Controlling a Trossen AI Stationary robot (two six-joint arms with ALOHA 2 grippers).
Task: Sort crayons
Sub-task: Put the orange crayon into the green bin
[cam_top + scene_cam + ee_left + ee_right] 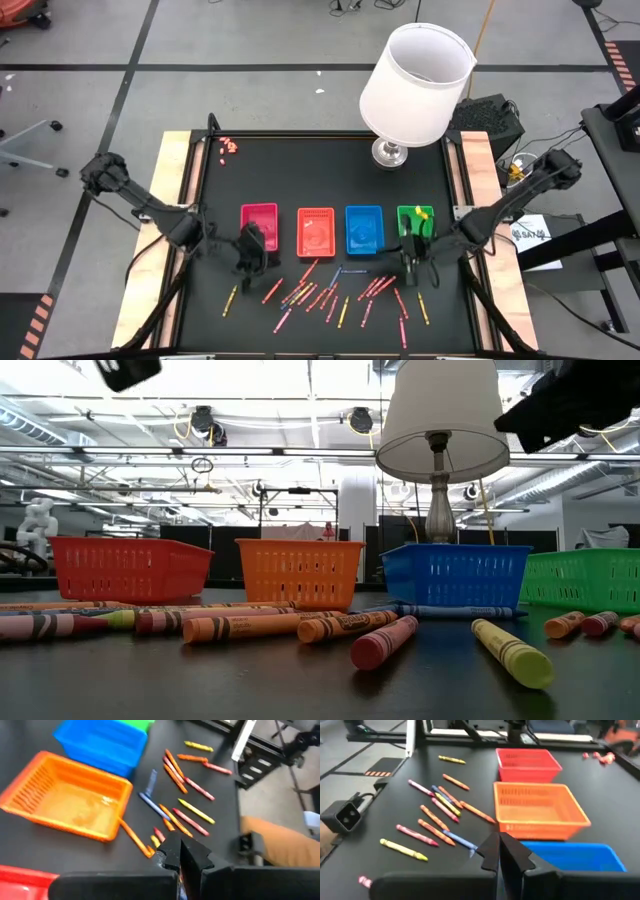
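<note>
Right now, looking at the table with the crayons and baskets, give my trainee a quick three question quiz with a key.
1. True or false: the orange basket holds several crayons.
2. Counting from the left arm's side, what is the order of the basket colours?
3. Multiple choice: the lamp stands A) between the red basket and the orange one, B) behind the blue basket and green basket, C) among the loose crayons.

Key:
1. False; it looks empty.
2. Red, orange, blue, green.
3. B.
</note>
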